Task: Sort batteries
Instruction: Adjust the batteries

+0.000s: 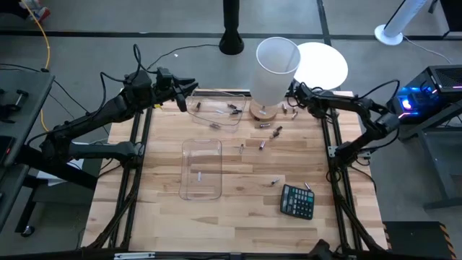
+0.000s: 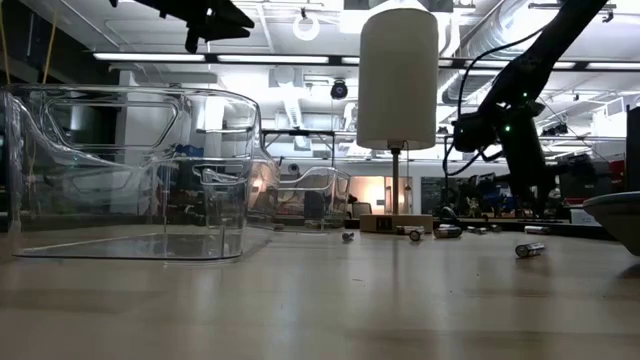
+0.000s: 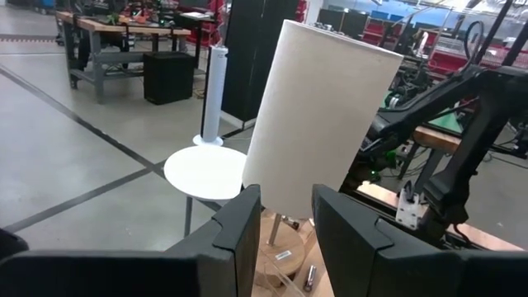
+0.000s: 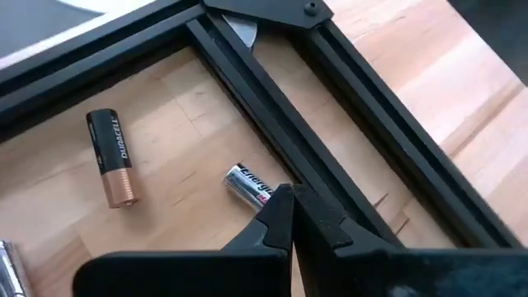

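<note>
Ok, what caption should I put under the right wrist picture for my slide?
The right gripper, fingers shut, beside a silver battery, a black-and-copper battery nearby.

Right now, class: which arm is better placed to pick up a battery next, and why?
Right. The right gripper sits low over a silver battery by the table frame, while the left gripper hangs raised, fingers open, facing the lamp.

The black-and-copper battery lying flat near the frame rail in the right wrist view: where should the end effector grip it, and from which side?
Probably from straight above, with the fingers closing across the middle of the black-and-copper battery. It lies flat on the table with bare wood on both long sides, and the silver battery and frame rail lie apart from it. The right end effector looks shut and would need opening first.
</note>
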`<state>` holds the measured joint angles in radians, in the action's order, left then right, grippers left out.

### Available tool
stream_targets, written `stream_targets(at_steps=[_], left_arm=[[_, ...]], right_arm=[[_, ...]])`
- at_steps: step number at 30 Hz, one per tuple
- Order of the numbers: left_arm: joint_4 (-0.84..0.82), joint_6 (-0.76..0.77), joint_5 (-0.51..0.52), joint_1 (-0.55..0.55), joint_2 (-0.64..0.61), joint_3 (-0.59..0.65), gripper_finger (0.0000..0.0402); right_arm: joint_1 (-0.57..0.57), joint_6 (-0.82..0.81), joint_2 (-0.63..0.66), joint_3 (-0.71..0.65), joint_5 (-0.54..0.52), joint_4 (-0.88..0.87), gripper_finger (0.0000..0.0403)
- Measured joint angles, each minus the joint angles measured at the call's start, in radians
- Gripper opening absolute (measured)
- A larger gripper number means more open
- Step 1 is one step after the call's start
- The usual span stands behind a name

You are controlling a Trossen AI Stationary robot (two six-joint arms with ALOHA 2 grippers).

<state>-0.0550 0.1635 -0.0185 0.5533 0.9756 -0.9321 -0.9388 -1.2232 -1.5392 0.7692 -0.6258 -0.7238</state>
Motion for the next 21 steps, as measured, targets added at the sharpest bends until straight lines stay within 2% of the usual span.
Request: stream_targets(at_steps=[4, 11, 14, 18, 21], left_arm=[[0.000, 0.000, 0.000, 0.000, 0.000, 0.000, 0.0106], [0.000, -0.002, 0.000, 0.000, 0.000, 0.000, 0.0106], [0.001, -0.009, 0.000, 0.000, 0.000, 0.000, 0.0106], [0.001, -0.010, 0.000, 0.000, 0.000, 0.000, 0.0106], [0.000, -0.029, 0.000, 0.000, 0.000, 0.000, 0.0106]], right_arm=[[0.025, -0.057, -0.050, -0.008, 0.063, 0.004, 0.0000], [0.049, -0.203, -0.075, -0.044, 0.049, 0.012, 0.0000], [0.056, -0.162, -0.046, -0.044, 0.122, 0.049, 0.0000], [0.124, -0.093, 0.031, -0.001, 0.104, 0.057, 0.0000], [0.107, -0.006, 0.047, 0.057, 0.115, 0.071, 0.0000]])
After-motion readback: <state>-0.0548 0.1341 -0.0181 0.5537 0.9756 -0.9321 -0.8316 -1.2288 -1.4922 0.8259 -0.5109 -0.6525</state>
